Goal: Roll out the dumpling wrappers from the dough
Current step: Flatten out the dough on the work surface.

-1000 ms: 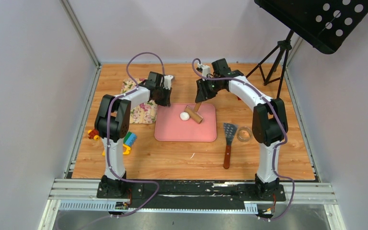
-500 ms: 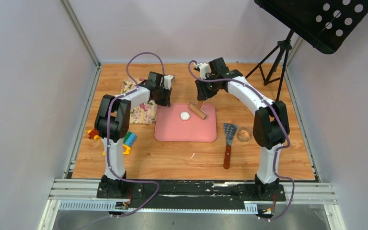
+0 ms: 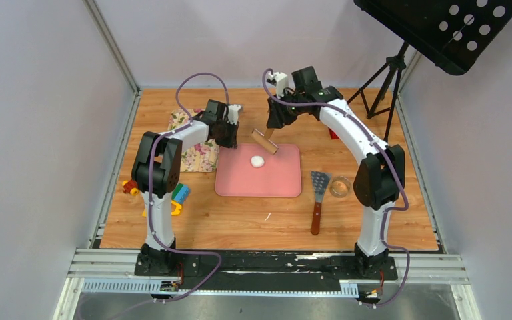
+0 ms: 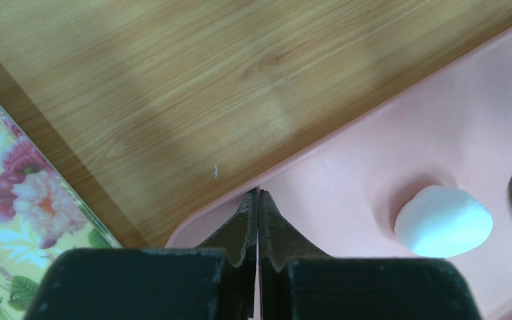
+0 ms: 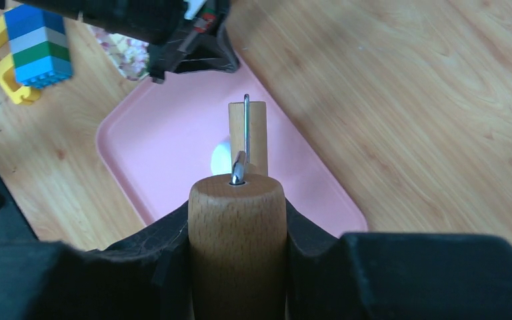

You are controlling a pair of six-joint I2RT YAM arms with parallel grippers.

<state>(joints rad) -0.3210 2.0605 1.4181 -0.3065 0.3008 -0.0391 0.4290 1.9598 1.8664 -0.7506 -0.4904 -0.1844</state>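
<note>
1 small white ball of dough (image 3: 257, 161) sits on the flat pink rectangular mat (image 3: 267, 183), near its middle. It's thick and rounded, not rolled flat.

On the right gripper (image 5: 237, 220) the jaws are part-way apart, clamped on both sides of the round light-wood handle of the small rolling pin (image 3: 264, 141). A thin metal wire runs from the handle's end to the short wooden roller barrel. Top view: the barrel is over the mat's far edge, just beyond the dough and apart from it. Right wrist view: the barrel hides part of the dough.

The left gripper (image 4: 258, 200) is fully closed, fingers pressed together, holding nothing. Its tips are at the mat's far-left corner; cannot tell if they touch it. The dough lies near them.

Off the mat:
- 1 slotted metal spatula with a wooden handle (image 3: 317, 193), to the right
- 1 clear glass dish (image 3: 339, 187), just beside the spatula
- 1 floral cloth (image 3: 199, 157), to the left
- coloured toy blocks (image 3: 181, 193), near-left
</note>
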